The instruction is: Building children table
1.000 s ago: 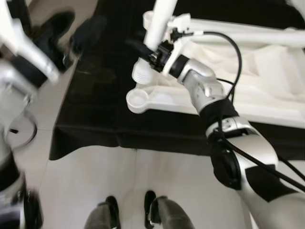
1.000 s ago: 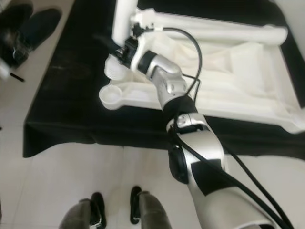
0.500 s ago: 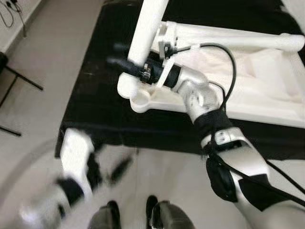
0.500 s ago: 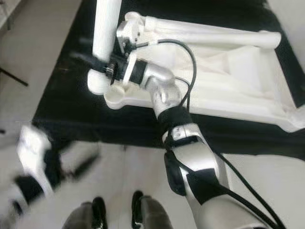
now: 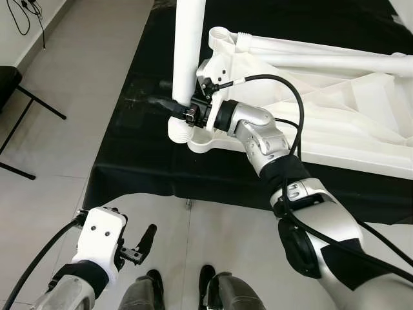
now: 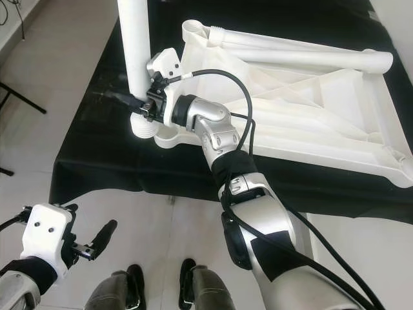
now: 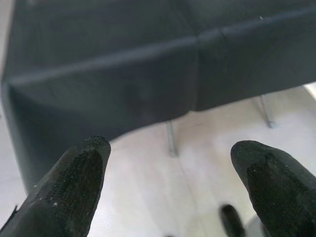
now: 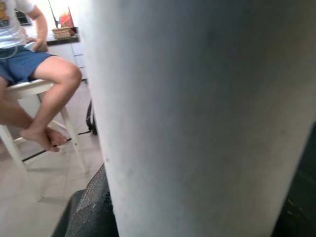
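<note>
**Table leg held upright at the corner socket, not yet seated**

On our far left, our left gripper [image 5: 139, 248] hangs low over the pale tiled floor [image 5: 58, 174], in front of the black cloth's hanging edge. Its two black fingers [image 7: 74, 182] are spread wide apart with nothing between them, so this arm looks idle.

Moving right, a low surface draped in black cloth [image 5: 135, 161] carries the white children's tabletop [image 6: 310, 123], which lies upside down with its ribbed underside facing up. One white leg [image 6: 303, 58] lies along its far edge; whether that one is fixed in place or just lying there, we cannot tell.

At the tabletop's near-left corner, our right gripper [image 5: 177, 110] is clamped around a second white table leg [image 5: 187, 51], holding it roughly upright. The leg's threaded lower end [image 5: 179, 131] sits just beside the round corner socket [image 5: 203, 139], slightly to its left and not inside it. In the right wrist view the leg [image 8: 197, 118] fills the gap between the fingers, and a person sits on a white stool [image 8: 29, 123] in the background.

We judge the task to be at an early stage: this leg has yet to be lined up over its socket and screwed in, and other corners appear to have no upright legs.
</note>
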`<state>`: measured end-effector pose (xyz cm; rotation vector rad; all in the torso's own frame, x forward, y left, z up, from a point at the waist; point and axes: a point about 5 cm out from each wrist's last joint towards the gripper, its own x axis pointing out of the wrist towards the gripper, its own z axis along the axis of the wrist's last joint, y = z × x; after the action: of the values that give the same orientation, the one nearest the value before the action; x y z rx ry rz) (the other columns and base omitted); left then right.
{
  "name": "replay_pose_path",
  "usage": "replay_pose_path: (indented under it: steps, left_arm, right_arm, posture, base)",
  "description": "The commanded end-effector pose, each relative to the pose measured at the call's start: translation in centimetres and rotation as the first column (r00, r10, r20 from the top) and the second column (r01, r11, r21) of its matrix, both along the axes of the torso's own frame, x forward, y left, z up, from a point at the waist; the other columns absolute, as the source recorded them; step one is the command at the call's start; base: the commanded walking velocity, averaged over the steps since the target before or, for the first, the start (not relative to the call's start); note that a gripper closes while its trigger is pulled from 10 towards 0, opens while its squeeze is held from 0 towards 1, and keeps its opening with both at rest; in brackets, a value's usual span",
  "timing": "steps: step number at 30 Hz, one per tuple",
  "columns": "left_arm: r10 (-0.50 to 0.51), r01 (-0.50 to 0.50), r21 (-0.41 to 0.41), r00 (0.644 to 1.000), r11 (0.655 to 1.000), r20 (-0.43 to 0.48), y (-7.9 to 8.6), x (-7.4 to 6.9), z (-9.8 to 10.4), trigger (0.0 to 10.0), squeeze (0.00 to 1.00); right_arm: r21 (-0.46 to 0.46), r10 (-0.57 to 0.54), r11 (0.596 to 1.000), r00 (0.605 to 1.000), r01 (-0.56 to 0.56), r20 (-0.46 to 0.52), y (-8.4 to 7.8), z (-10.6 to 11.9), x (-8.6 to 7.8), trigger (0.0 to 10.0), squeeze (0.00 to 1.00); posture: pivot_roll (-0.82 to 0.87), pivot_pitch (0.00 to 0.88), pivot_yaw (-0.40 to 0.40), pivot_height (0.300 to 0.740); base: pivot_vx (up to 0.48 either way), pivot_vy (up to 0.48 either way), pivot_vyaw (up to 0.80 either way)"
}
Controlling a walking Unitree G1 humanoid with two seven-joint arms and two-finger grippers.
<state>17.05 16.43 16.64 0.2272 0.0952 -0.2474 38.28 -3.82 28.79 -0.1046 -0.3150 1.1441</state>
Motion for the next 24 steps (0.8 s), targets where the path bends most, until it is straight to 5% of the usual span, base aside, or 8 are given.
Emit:
replay_pose_path:
  steps: [1,14,20,24]
  left_arm:
    - [-0.011,0.01,0.045,1.0,0.999,0.026,-0.3,-0.3,0.1,10.0,0.0]
    - [-0.039,0.034,0.072,0.997,0.997,0.067,-0.5,-0.1,0.1,10.0,0.0]
    - [-0.04,0.034,0.078,0.996,0.996,0.076,-0.6,-0.1,0.0,10.0,0.0]
    - [-0.043,0.036,0.088,0.996,0.995,0.081,-0.6,-0.1,-0.1,10.0,0.0]
  right_arm:
    - [-0.014,-0.004,1.0,0.999,0.003,-0.036,-0.4,-1.0,0.1,10.0,0.0]
    - [0.028,0.201,0.979,0.978,-0.2,-0.05,-0.8,-1.1,-1.3,10.0,0.0]
    - [0.021,0.2,0.98,0.977,-0.199,-0.067,-0.8,-1.5,-1.3,10.0,0.0]
    - [-0.032,0.096,0.994,0.99,-0.1,-0.105,-0.9,-2.3,-0.5,10.0,0.0]
  posture:
    - [-0.17,0.343,-0.11,0.74]
    - [-0.18,0.362,-0.111,0.74]
    - [-0.18,0.362,-0.111,0.74]
    - [-0.18,0.362,-0.111,0.74]
  base:
    - [0.0,0.0,0.0]
    - [0.0,0.0,0.0]
    - [0.0,0.0,0.0]
    - [0.0,0.0,0.0]
